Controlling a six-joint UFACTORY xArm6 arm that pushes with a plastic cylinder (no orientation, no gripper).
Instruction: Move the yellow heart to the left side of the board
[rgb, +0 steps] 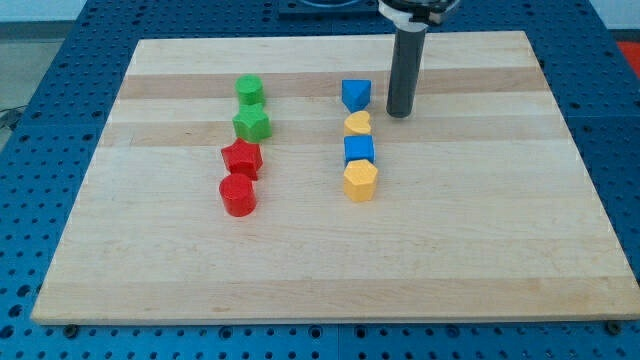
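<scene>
The yellow heart (358, 123) lies on the wooden board (330, 270), right of centre, in a column of blocks. A blue block (356, 94) sits just above it and a blue cube (359, 149) just below it, with a yellow hexagonal block (360, 181) at the column's bottom. My tip (400, 114) rests on the board just to the right of the heart and slightly above it, a small gap away, not touching it.
Left of centre stands a second column: a green cylinder (249, 89), a green star-shaped block (251, 124), a red star-shaped block (241, 158) and a red cylinder (238, 195). A blue perforated table surrounds the board.
</scene>
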